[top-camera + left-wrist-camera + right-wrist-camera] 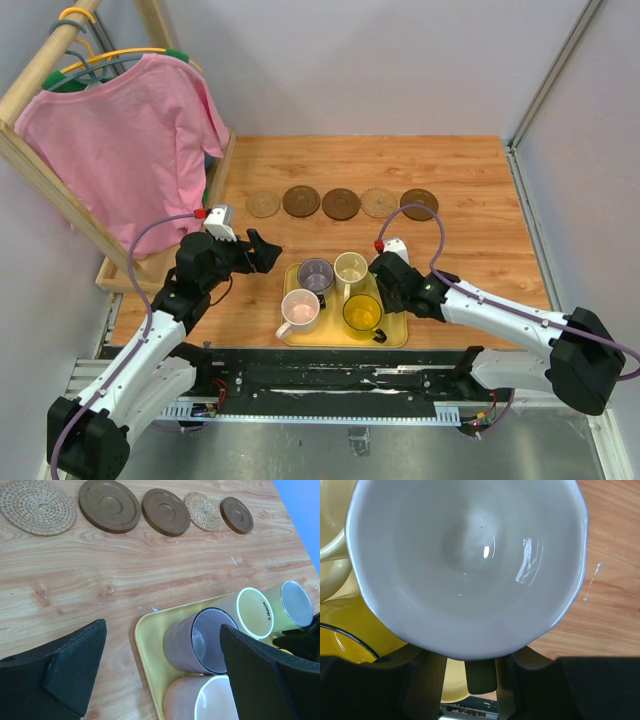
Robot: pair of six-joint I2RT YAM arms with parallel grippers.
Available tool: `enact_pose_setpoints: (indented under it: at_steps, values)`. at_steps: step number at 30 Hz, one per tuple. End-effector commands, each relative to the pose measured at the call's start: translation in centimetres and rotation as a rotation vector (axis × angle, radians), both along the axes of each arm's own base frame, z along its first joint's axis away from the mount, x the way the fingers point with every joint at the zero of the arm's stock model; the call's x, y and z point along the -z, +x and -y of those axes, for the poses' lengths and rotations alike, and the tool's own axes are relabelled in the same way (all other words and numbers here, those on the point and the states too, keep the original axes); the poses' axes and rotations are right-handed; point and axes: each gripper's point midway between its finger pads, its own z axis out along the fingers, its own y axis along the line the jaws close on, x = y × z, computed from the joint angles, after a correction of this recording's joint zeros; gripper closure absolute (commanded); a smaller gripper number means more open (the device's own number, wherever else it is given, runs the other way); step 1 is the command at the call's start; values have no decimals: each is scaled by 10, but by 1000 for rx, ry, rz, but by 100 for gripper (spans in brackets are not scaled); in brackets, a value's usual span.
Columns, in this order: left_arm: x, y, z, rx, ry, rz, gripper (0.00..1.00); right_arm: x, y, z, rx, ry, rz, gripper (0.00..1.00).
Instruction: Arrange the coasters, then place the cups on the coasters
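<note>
Right arm (500, 315): jaws part-open astride whitish cup's (470, 565) handle; grip cannot be told.
Left arm (150, 340): jaws wide, empty.
Coasters (341, 203): rowed beyond tray (145, 645), farther up counter (450, 180); left arm nearer.

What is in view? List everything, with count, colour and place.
coasters: five; three dark brown, two tan; one row across the far side of the table.
cups: five; purple-grey, cream, pink and yellow on the tray; whitish cup at the tray's far right corner.
tray: one; yellow; near middle of the table.
table: one; light wood.
shirt: one; pink; hung on the rack.
rack: one; pale wood; far left.
left gripper: black; open and empty, left of the tray.
right gripper: black; at the whitish cup, grip unclear.
</note>
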Motion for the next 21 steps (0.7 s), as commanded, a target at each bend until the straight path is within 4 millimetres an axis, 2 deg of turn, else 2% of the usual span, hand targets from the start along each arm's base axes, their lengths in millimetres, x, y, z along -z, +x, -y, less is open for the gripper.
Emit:
enact_pose_setpoints:
  at_steps: [1,3,4,5,6,15,17,19,21]
  values:
    - [-3,0,0,-5,-10,15,1,-8,9,-2,2,0,23,61]
    - [-3,0,0,-6,-12,14,1,-8,9,-2,-1,-1,21,65]
    - [-3,0,0,-7,-12,14,1,-7,9,-2,-5,-3,19,71]
    - [-3,0,0,-7,-14,14,1,-8,9,-3,-5,-4,19,82]
    - [-3,0,0,-8,-14,14,1,-7,9,-2,-4,-6,17,86]
    - [-4,-1,1,-4,-18,15,1,-9,9,-1,0,-9,14,86]
    - [-5,0,1,-3,-19,17,1,-11,10,-2,-12,-12,18,90]
    - [-5,0,2,-2,-19,18,1,-16,12,-3,-23,-12,33,99]
    - [-5,0,2,-1,-19,18,1,-23,16,-3,-33,-9,63,99]
